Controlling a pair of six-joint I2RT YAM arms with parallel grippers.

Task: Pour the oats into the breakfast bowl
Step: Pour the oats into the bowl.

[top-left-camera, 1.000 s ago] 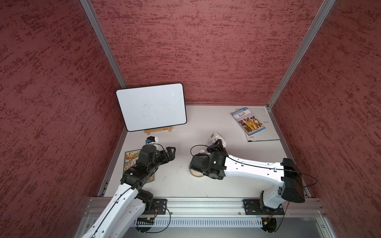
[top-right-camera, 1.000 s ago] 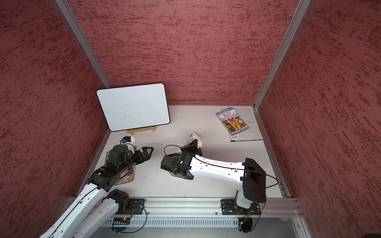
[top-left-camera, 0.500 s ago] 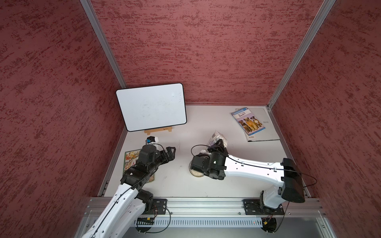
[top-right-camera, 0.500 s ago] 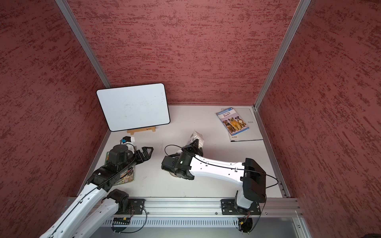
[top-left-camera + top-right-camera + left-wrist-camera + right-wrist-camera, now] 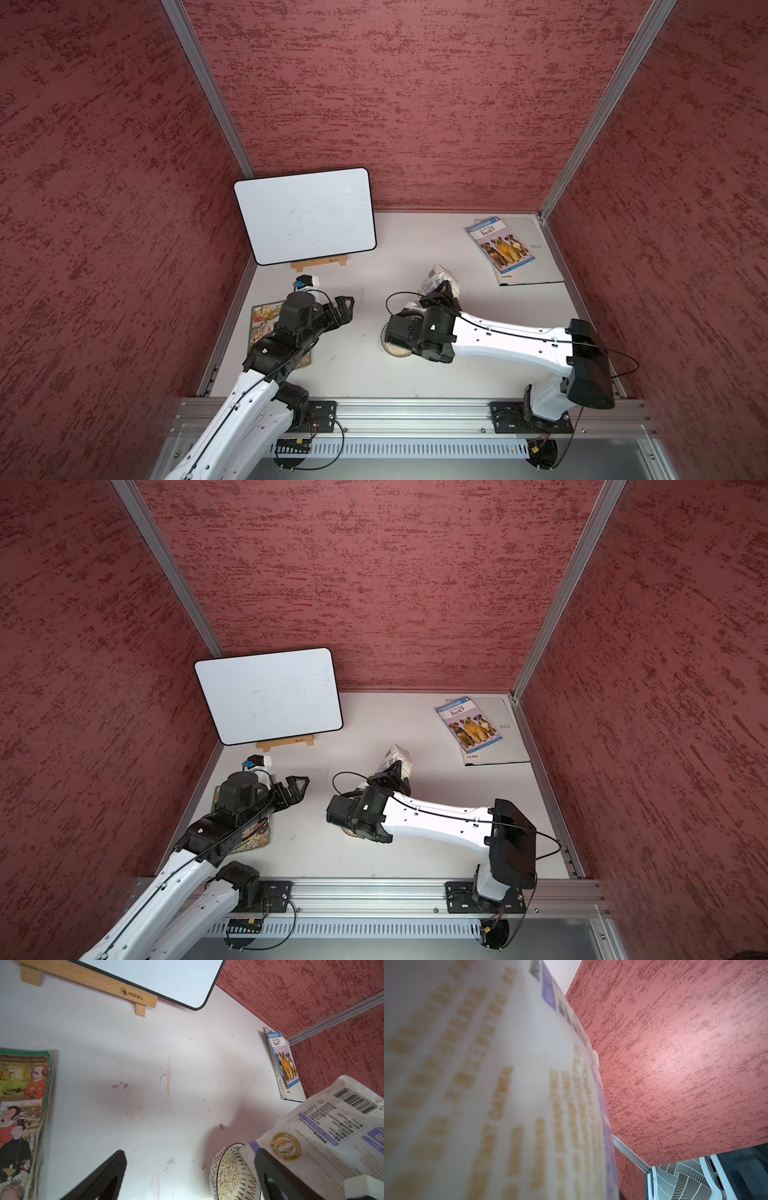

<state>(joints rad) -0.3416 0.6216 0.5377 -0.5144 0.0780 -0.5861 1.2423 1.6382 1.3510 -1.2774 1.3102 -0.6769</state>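
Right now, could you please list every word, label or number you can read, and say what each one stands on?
"Manes": burnt into the wooden stand.
"Why Do Dogs Bark?": on the cover of the book.
Barcode digits and fine print on the pouch: too small to read in the left wrist view, and blurred in the right wrist view.

Overhead stereo pair; wrist views seemingly close
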